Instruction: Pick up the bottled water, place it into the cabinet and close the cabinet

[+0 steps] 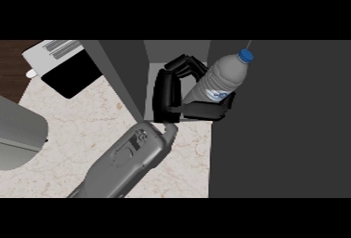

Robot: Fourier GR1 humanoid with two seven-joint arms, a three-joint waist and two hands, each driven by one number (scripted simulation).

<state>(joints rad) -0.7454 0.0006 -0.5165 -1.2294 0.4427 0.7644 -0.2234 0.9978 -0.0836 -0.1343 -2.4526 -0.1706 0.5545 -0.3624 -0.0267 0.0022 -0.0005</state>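
Marble worktop, pale with faint veins, fills the left and lower part of your view. At the upper left it ends at a strip of dark wood. A white box with a black face and barcode-like stripes lies there, tilted. A grey curved object sits at the left edge, cut off by the frame; can't tell what it is.

Your cabinet takes up the right side as a big dark grey slab. A grey upright panel stands left of it, with a lighter gap between the two near the top. Probably the opening, but the angle is steep, so you can't be sure which panel is the door.

You see one forearm, grey, coming up from the lower edge near centre-left. Its black hand sits in that gap, at the dark slab's left edge. Which arm it is isn't plain from here; its entry left of centre suggests your left. The other hand is out of view.

The hand is wrapped round the bottle: fingers curl over from the upper left, thumb and palm cup the lower end. The bottle is clear, with a blue cap and a small blue label mark. It's tilted, cap up and to the right, lying over the dark slab's left edge. It's off the worktop, held up by the hand alone.
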